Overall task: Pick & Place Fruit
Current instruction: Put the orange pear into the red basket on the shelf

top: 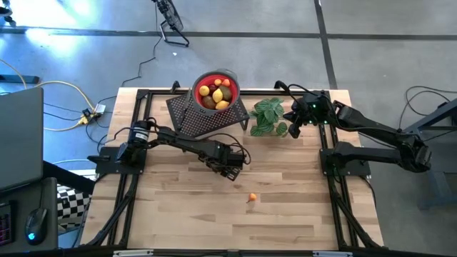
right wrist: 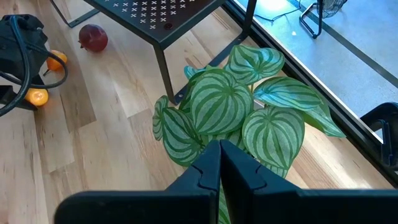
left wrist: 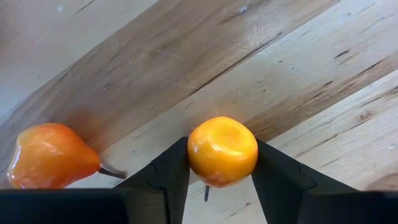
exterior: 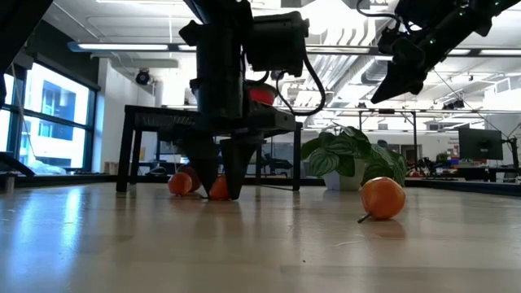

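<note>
Bright, even light falls from ceiling strip lights (exterior: 122, 46) seen in the low view, where windows (exterior: 45, 122) at one side add daylight. There the pale counter (exterior: 244, 244) carries a broad sheen and the arms stand as dark silhouettes. In the left wrist view the orange fruit (left wrist: 222, 151) shows soft glare and the fingers (left wrist: 165, 180) are dark. From above, shadows are short and faint.

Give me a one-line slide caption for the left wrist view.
Left gripper fingers either side of a small orange fruit on the wooden table, a second orange fruit lying beside.
</note>
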### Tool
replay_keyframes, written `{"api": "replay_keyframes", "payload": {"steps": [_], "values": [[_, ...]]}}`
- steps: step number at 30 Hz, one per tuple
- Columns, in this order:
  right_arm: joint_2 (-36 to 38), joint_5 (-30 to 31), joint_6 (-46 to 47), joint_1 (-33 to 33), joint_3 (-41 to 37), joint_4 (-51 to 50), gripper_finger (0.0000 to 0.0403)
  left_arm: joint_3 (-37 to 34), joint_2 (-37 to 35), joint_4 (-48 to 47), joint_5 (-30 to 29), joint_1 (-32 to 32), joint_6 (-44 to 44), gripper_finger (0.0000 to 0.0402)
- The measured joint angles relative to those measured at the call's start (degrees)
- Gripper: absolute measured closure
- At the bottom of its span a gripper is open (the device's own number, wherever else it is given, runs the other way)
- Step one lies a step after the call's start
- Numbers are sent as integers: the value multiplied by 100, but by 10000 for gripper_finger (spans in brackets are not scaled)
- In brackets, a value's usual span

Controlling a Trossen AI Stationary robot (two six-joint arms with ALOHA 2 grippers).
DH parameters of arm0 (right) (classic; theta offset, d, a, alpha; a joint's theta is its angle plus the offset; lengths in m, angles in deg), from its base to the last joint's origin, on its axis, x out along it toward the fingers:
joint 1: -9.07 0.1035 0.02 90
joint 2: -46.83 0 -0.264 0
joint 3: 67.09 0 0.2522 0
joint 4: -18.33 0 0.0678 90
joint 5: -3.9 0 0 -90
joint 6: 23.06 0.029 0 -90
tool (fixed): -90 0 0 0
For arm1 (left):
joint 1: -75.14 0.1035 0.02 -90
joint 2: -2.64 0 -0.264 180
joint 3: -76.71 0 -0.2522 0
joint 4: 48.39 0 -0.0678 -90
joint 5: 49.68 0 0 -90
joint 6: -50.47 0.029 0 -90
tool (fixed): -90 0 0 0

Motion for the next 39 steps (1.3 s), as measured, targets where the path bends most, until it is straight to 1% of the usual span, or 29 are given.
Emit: {"api": "replay_keyframes", "payload": {"steps": [13,19,26,35,39], "values": [[0,0,0,0,0,0,400,24,3,-10,60,5,5,254],[0,0,0,0,0,2,401,504,11,-34,438,172,503,254],[0,-1,19,2,0,4,401,1486,11,-146,372,520,1409,254],[0,-2,18,2,0,12,401,3461,9,-1137,284,1010,2684,254],[0,-2,17,1,0,67,401,4279,7,-1302,262,1239,3037,254]]}}
